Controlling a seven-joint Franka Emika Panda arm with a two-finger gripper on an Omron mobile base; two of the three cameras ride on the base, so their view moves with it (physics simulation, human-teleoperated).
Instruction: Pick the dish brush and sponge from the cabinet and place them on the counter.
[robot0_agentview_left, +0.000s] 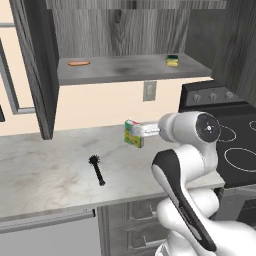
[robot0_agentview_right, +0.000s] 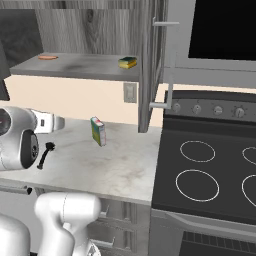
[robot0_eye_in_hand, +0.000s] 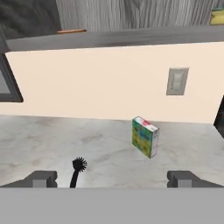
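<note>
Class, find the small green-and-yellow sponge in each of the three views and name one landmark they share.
Left base view: green-and-yellow sponge at the grey shelf's right end.
Right base view: upper middle, near the shelf's right end.
Hand view: cut off at the top right corner.
Shared landmark: the wall switch plate below the shelf.

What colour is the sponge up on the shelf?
The sponge is dark green on top and yellow underneath, clearest in the right base view.

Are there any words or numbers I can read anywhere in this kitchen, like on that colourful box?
No words or numbers can be read here.
The colourful box has blotches of green, yellow and red, too blurred to read.
The stove knobs have no marks that can be made out.
The wall switch plate is blank.
</note>
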